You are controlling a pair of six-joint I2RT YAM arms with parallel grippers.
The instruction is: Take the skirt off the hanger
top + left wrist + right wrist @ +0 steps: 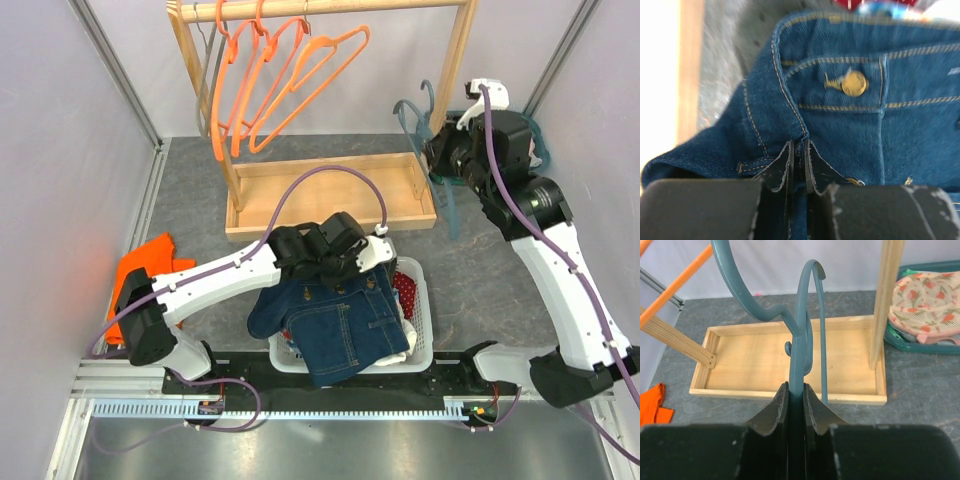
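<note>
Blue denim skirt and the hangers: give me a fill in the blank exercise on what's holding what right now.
The left gripper is shut on the blue denim skirt, which drapes over the white plastic ____.
The right gripper is shut on a curved plastic hanger coloured ____.
The thin hangers on the wooden rack are ____.
Missing words: basket, teal, orange.

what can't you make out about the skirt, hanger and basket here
Top view: skirt covers most of what lies in the basket.
Right wrist view: right gripper hides the hanger below its neck.
Left wrist view: skirt hem cut off by the frame; image blurred.
</note>
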